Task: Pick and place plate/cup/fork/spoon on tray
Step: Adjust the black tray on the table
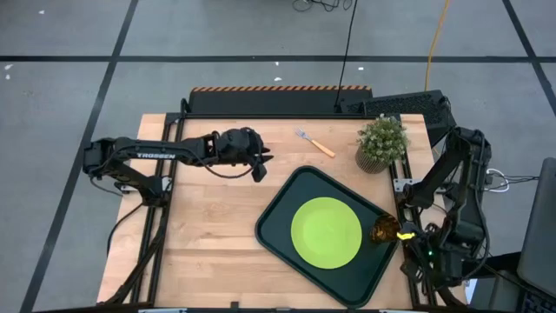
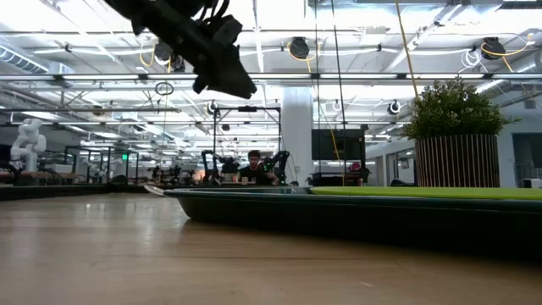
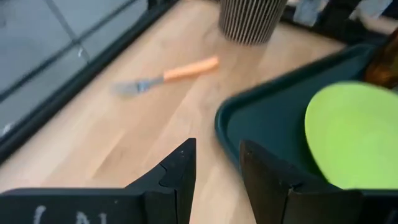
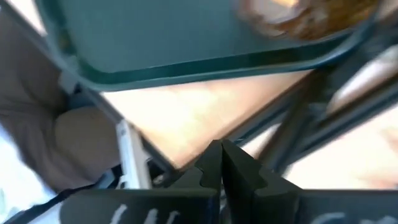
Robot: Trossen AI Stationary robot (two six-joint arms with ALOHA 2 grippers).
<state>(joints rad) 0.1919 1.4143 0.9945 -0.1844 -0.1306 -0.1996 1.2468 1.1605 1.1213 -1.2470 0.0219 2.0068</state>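
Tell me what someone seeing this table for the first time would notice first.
The lime-green plate stands out, lying in the middle of the dark tray on the table's right half. An amber cup sits at the tray's right edge, and the orange-handled fork lies alone on the wood by the far edge, near a potted plant. The left end effector hovers part open over bare wood to the left of the fork.

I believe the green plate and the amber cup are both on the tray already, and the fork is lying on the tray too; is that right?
Not quite: the fork is not on the tray. In the high view it lies on the bare wooden table, apart from the tray, near the potted plant. The plate and the cup are indeed on the tray, the cup at its right edge.
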